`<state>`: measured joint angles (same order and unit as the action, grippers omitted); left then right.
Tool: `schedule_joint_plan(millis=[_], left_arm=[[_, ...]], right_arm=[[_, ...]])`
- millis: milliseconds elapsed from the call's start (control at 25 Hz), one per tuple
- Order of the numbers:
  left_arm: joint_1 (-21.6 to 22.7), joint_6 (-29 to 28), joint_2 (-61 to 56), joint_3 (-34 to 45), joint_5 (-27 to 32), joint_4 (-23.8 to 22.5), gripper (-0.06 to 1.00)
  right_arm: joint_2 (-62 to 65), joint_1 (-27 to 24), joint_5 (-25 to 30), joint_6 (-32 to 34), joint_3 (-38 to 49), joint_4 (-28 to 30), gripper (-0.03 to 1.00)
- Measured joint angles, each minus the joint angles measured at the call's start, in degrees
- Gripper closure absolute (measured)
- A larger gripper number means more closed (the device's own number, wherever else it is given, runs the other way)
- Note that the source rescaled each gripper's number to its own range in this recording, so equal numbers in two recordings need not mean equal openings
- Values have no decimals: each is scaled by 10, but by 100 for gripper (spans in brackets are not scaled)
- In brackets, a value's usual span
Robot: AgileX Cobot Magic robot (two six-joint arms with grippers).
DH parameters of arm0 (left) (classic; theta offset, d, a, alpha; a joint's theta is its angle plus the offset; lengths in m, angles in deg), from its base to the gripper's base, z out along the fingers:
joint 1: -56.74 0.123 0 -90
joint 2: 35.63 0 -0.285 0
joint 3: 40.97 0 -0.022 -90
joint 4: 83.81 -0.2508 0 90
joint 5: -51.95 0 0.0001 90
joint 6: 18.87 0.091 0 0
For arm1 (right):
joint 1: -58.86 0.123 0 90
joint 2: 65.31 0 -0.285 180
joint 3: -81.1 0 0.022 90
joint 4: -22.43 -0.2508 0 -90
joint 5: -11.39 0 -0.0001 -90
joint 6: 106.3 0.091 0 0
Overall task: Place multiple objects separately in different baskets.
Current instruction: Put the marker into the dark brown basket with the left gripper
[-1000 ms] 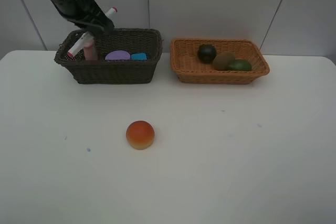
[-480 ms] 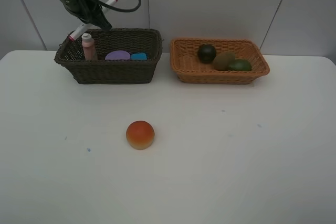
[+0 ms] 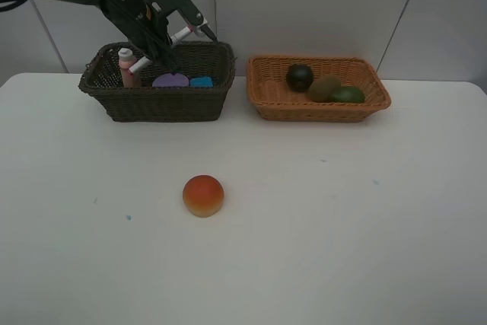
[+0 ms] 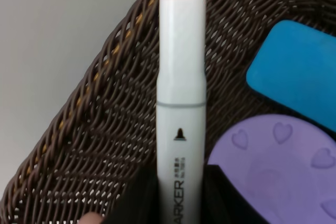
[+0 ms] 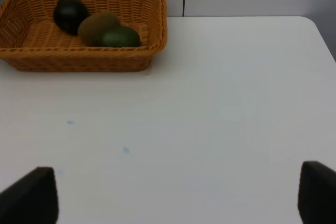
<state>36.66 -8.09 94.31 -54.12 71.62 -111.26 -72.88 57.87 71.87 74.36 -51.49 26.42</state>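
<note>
My left gripper (image 3: pixel 161 49) is shut on the white marker (image 3: pixel 169 42) and holds it tilted over the dark brown basket (image 3: pixel 156 100). In the left wrist view the marker (image 4: pixel 181 93) points its red cap at the basket's wall (image 4: pixel 100 135), above the purple-lidded jar (image 4: pixel 273 171) and the blue eraser (image 4: pixel 296 72). The basket also holds the pink bottle (image 3: pixel 127 66), the jar (image 3: pixel 170 80) and the eraser (image 3: pixel 202 81). The orange-red fruit (image 3: pixel 203 195) lies on the table. The light orange basket (image 3: pixel 319 108) holds the mangosteen (image 3: pixel 300 77), kiwi (image 3: pixel 325 87) and lime (image 3: pixel 348 95). My right gripper (image 5: pixel 173 190) is open and empty.
The white table (image 3: pixel 342 226) spreads around the fruit. A grey panelled wall (image 3: pixel 319 5) stands behind both baskets. The right wrist view shows the orange basket (image 5: pixel 84 56) far from the right gripper, with bare table (image 5: pixel 236 103) between.
My left arm has swung right and down with the marker, from above the basket's left end to over its middle. The marker now lies more level. Nothing else moved.
</note>
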Motion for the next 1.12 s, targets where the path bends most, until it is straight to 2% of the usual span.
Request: schedule_joint_plan(millis=[880, 960, 1080, 1120], left_arm=[[0, 19, 27, -12, -2, -6, 91], [0, 25, 27, -12, -2, -6, 75], [0, 40, 27, -12, -3, -6, 26], [0, 42, 27, -12, -3, -6, 15]], right_arm=[[0, 0, 0, 0, 0, 0, -3], [0, 0, 0, 0, 0, 0, -3], [0, 0, 0, 0, 0, 0, -3], [0, 0, 0, 0, 0, 0, -3]])
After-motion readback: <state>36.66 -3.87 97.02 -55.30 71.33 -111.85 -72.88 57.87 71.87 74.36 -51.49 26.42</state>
